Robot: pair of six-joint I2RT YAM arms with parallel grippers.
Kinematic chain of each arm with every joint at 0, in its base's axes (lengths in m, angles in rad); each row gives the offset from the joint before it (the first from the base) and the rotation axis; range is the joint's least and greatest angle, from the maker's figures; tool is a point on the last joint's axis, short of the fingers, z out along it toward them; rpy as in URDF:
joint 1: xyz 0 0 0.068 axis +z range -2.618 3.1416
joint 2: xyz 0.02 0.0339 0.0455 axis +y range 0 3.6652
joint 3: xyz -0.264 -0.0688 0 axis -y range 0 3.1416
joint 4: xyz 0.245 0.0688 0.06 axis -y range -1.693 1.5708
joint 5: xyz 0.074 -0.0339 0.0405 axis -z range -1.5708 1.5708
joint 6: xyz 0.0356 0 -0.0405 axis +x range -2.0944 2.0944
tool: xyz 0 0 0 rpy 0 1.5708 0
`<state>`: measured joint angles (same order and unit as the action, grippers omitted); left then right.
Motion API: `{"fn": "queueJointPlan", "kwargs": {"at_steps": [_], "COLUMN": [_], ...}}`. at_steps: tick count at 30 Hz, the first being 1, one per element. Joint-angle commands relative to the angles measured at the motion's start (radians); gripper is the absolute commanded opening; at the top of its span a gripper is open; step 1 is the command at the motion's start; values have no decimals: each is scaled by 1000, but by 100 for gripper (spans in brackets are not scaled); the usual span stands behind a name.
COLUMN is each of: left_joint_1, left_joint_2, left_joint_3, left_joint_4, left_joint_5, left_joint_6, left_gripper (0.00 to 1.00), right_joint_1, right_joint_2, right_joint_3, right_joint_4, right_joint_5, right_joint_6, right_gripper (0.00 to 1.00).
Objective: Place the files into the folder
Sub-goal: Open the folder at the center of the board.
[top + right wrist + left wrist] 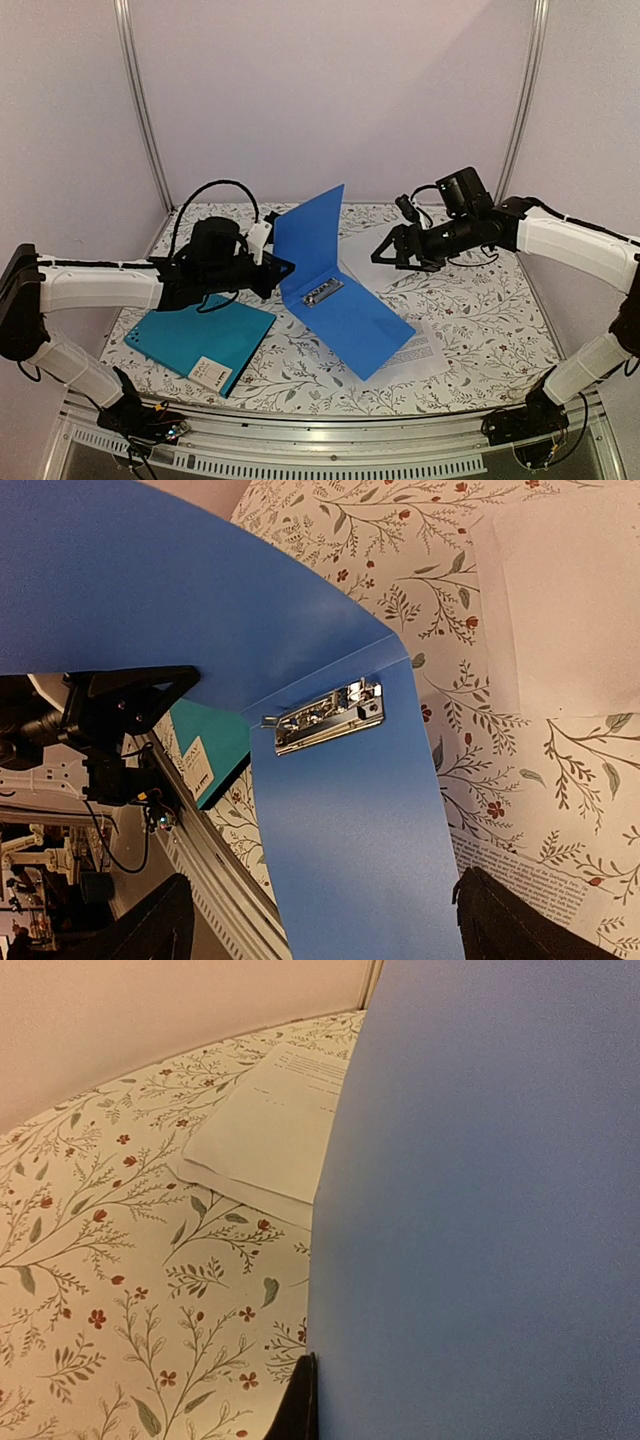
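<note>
Teal folder: the large teal plastic folder (200, 340) lies closed and flat at the near left of the tabletop (480, 310). A small white label (212, 372) sits on its near corner. Neither arm touches it.
Files: a white paper sheet with black print (425, 352) lies flat right of centre, with one part tucked under the near right edge of the blue folder. A second white paper sheet (352, 258) lies farther back, just beyond that folder. Both are well apart from the teal folder, which is closed.
Blue folder: a smaller plain blue plastic folder (345, 320) lies open in the middle of the tabletop. One cover is flat and the other stands up steeply on the far left side. A silver metal clip (323, 292) sits on the flat cover beside the fold.
Left pincer: the left pincer (283, 268) is at the left edge of the raised blue cover, with its fingers together and clamped on that edge. In the left wrist view the cover fills the right side, with a dark fingertip (300, 1405) against it.
Right pincer: the right pincer (385, 250) hangs above the tabletop, right of the raised cover. Its fingers are wide apart and hold nothing. The right wrist view looks down between them onto the clip and the flat blue cover.
Tabletop: it is covered with a pale cloth printed with leafy twigs and small red flowers.
</note>
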<state>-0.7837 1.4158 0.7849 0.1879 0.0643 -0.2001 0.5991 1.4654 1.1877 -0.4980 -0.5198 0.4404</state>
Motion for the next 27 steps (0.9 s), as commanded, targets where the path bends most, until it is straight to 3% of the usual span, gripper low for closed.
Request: {"fn": "queueJointPlan", "kwargs": {"at_steps": [1, 16, 27], "left_joint_1": [-9, -15, 8], "left_joint_2": [3, 99, 277], "left_joint_3": [15, -69, 21], "left_joint_4": [-9, 179, 185], "left_joint_5": [7, 68, 304], "left_joint_6": [-31, -203, -145], "left_gripper": [0, 0, 1], "right_joint_1": [78, 251, 252], "right_joint_2": [27, 197, 204], "right_joint_3": [36, 6, -59], "right_joint_4": [-38, 60, 85], "right_joint_5": [57, 228, 330], "right_joint_6": [-73, -148, -189], "right_gripper": [89, 83, 78]}}
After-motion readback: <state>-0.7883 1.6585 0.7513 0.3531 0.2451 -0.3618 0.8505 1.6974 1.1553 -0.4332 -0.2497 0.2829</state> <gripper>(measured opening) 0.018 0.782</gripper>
